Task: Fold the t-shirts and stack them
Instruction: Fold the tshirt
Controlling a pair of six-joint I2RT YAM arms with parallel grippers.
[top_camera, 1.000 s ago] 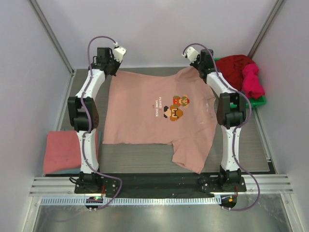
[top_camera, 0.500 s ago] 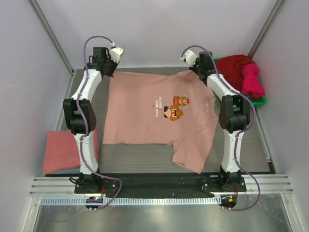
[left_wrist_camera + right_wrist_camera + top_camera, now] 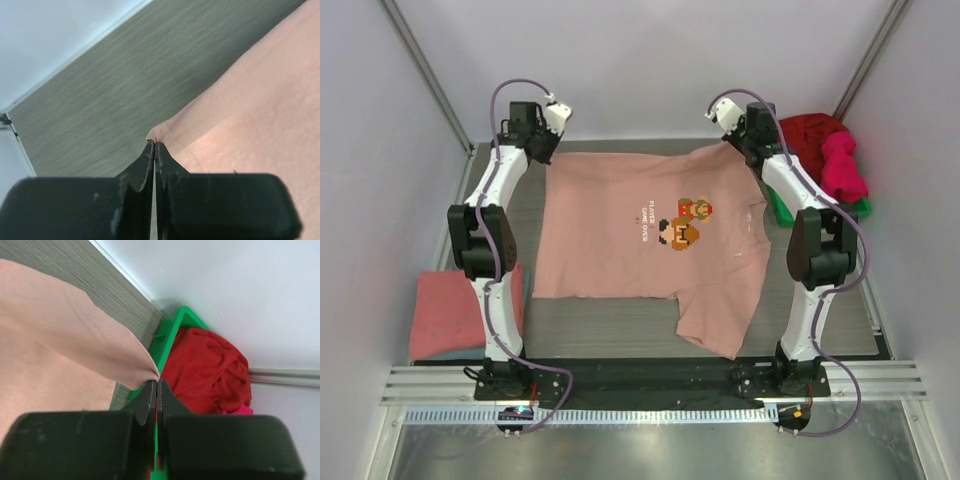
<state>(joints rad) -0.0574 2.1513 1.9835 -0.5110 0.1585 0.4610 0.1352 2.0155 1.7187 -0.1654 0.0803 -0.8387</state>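
A pale pink t-shirt [image 3: 620, 235] with an orange-brown pixel graphic lies spread on the table, one sleeve pointing toward the near edge. My left gripper [image 3: 544, 152] is shut on the shirt's far left corner [image 3: 159, 134], its fingertips [image 3: 150, 150] pressed together. My right gripper [image 3: 735, 142] is shut on the far right corner, where a fold of pink cloth [image 3: 125, 357] runs into the closed tips. A folded coral-red t-shirt [image 3: 455, 312] lies at the near left. Dark red [image 3: 810, 135] and magenta [image 3: 843, 170] t-shirts are heaped at the far right.
A green plastic bin [image 3: 861, 208] holds the heaped shirts against the right wall, close behind my right gripper [image 3: 157, 384]. The bin's rim [image 3: 172, 330] shows just past the jaws. White walls enclose the table on three sides. Both arm bases stand at the near edge.
Both arms have swung their elbows outward. The right gripper has shifted a little to the right toward the bin, with the shirt's far edge still slack. Both grips have held.
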